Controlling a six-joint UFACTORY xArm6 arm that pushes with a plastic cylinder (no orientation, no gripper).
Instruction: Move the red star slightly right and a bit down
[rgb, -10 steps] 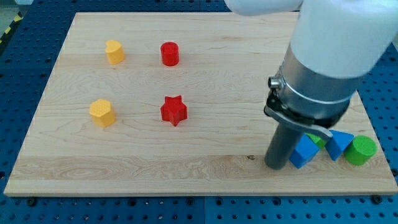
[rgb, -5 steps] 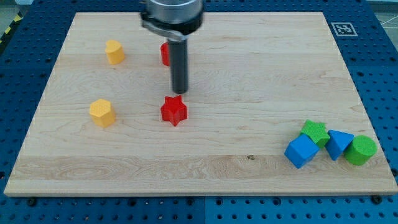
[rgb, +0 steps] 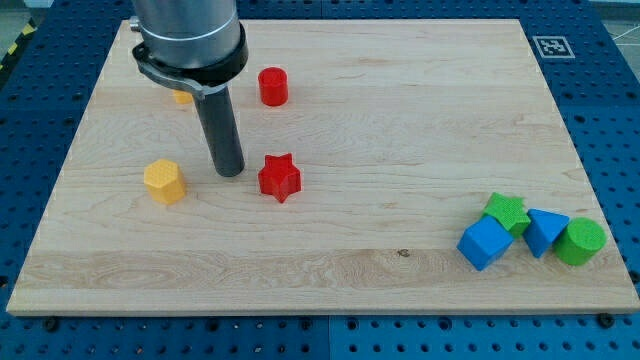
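The red star (rgb: 279, 177) lies on the wooden board (rgb: 400, 120), left of its middle. My tip (rgb: 230, 172) rests on the board just to the star's left and a touch higher, with a small gap between them. The rod rises from the tip toward the view's top left.
A red cylinder (rgb: 272, 86) sits above the star. A yellow block (rgb: 164, 181) lies left of my tip; another yellow block (rgb: 181, 97) is mostly hidden behind the rod's collar. At the lower right are a blue cube (rgb: 485, 242), a green star (rgb: 507, 213), a blue triangle (rgb: 544, 231) and a green cylinder (rgb: 580, 242).
My tip swept from the lower right cluster to above the star, then to the star's left. No block has moved.
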